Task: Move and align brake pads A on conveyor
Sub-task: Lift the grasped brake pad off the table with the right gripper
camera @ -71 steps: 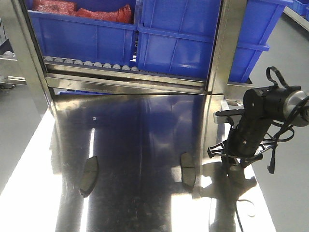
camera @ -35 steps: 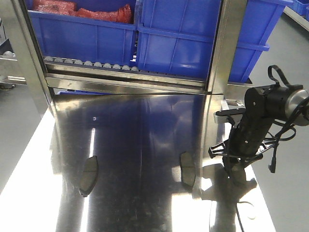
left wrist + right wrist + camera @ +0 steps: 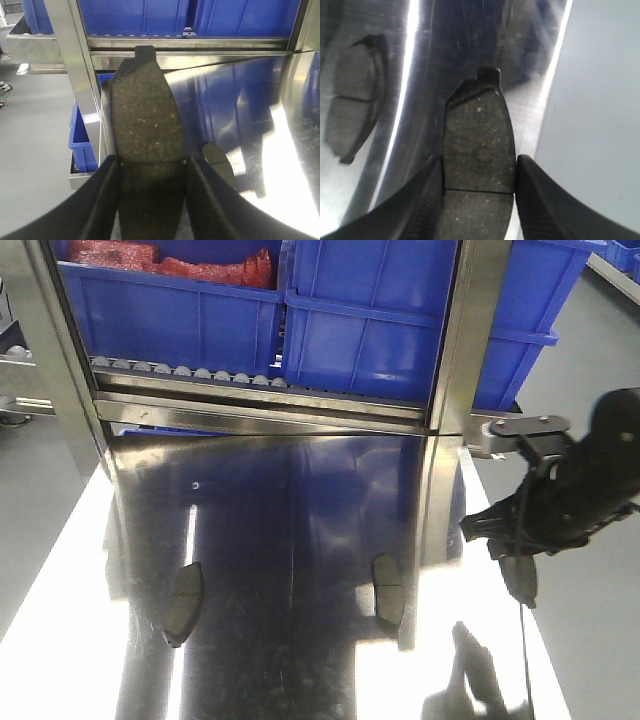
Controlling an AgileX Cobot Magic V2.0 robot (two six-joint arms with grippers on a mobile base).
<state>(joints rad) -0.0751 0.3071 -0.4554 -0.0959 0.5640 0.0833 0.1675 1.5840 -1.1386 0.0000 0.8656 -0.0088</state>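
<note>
Two brake pads A lie on the shiny steel conveyor (image 3: 300, 490): one at the left (image 3: 183, 602), one right of the middle (image 3: 388, 590). My right gripper (image 3: 518, 562) hangs over the conveyor's right edge, shut on a third pad (image 3: 521, 583). In the right wrist view that pad (image 3: 477, 135) sits between the fingers (image 3: 422, 200), with a lying pad (image 3: 352, 110) to the left. My left gripper (image 3: 150, 167) is shut on a fourth pad (image 3: 145, 110), held above the conveyor's left edge beside a lying pad (image 3: 218, 161).
Blue bins (image 3: 370, 310) stand on a roller rack (image 3: 190, 372) behind the conveyor. Steel posts (image 3: 455, 350) rise at the conveyor's back corners. A blue crate (image 3: 82, 135) sits low beside the left edge. Grey floor (image 3: 590, 640) lies on both sides.
My right arm has lifted from the conveyor's right edge and turned a little, carrying its pad. The two pads on the conveyor have not moved.
</note>
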